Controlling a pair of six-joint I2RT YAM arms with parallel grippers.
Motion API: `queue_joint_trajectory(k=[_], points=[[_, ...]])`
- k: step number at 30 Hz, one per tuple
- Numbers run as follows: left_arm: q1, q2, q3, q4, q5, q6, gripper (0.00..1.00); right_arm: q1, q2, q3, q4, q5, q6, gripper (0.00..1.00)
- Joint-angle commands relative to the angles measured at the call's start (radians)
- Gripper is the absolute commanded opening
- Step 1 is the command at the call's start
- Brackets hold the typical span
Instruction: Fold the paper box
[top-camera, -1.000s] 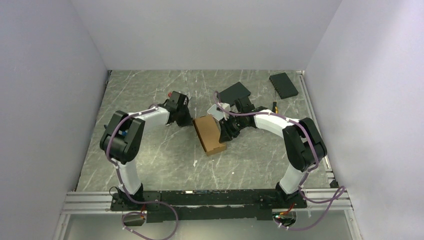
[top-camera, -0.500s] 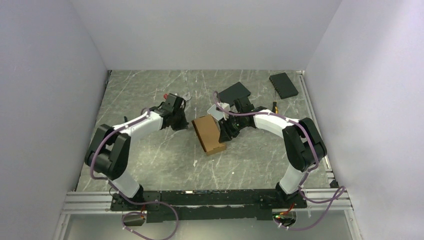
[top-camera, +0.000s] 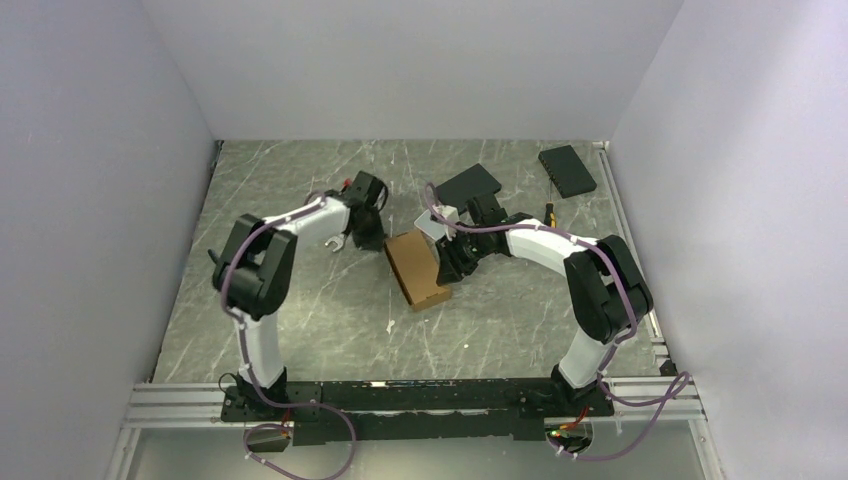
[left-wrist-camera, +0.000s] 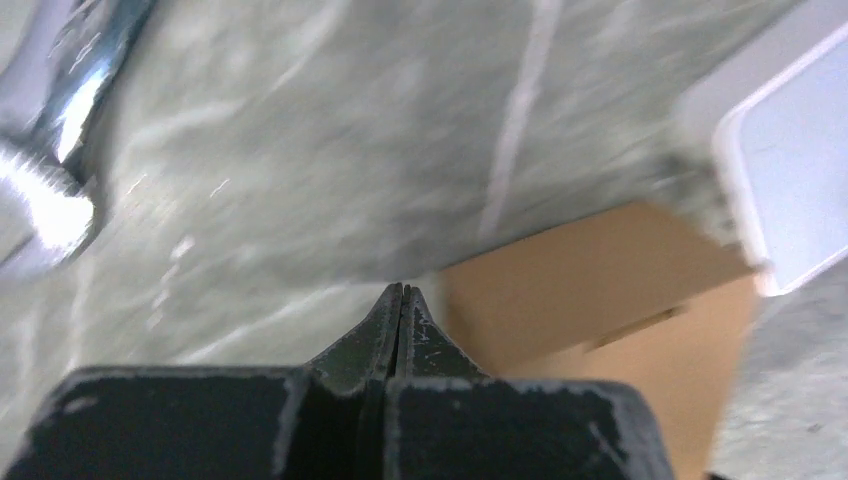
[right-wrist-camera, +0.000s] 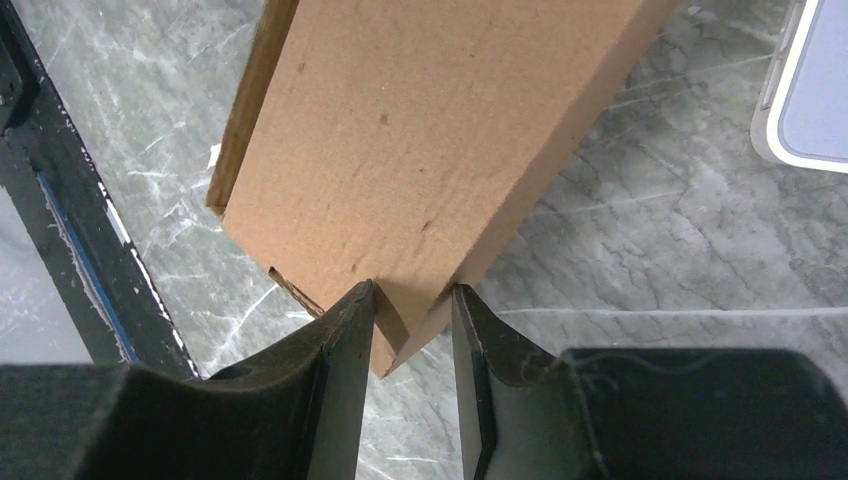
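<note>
1. We find the plain brown corrugated cardboard box (top-camera: 416, 266) near the middle of the grey marbled tabletop (top-camera: 300, 320), between the two arms. In the top view it is a closed, rectangular carton set at a slant, with its far end towards the left arm.
2. The left gripper (left-wrist-camera: 401, 292) has its jaws fully closed, with the two dark fingers pressed flat together and nothing between them. Its tip points down at the tabletop just beside the far left corner of the box (left-wrist-camera: 600, 280). We cannot tell whether the tip touches the cardboard, because the left wrist view is blurred.
3. The right gripper (right-wrist-camera: 411, 298) has its jaws clamped on a corner of the box (right-wrist-camera: 430, 130). One finger (right-wrist-camera: 345, 330) lies against the broad face and the other against the narrow side face, and the corner edge runs between them.
4. A small translucent white case with rounded corners (right-wrist-camera: 812, 90) lies on the tabletop just beside the far end of the box, apart from the right fingers.
5. A shiny chrome metal tool (left-wrist-camera: 45, 160) lies on the tabletop to the left of the left gripper, apart from the box.
6. Two flat black rectangular slabs lie further back. One (top-camera: 470, 183) is just behind the right wrist, and the other (top-camera: 567, 170) is near the far right corner.
</note>
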Motion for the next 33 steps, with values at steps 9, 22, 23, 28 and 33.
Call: queue_joint_trajectory(k=[9,22,23,28,33], points=[[-0.168,0.130,0.313,-0.087,0.060,0.093,0.00,0.021,0.050,-0.014,-0.018,0.149,-0.060,0.36],[-0.113,-0.290,-0.151,0.037,0.088,0.047,0.02,0.011,0.045,-0.014,-0.014,0.162,-0.053,0.39],[-0.114,-0.307,-0.187,0.063,0.117,0.029,0.01,0.012,0.047,-0.014,-0.014,0.159,-0.053,0.39],[-0.151,-0.284,-0.254,0.100,0.151,-0.037,0.00,0.010,0.047,-0.015,-0.014,0.156,-0.053,0.39],[-0.242,-0.166,-0.161,0.115,0.154,-0.059,0.00,0.013,0.050,-0.016,-0.012,0.153,-0.055,0.39]])
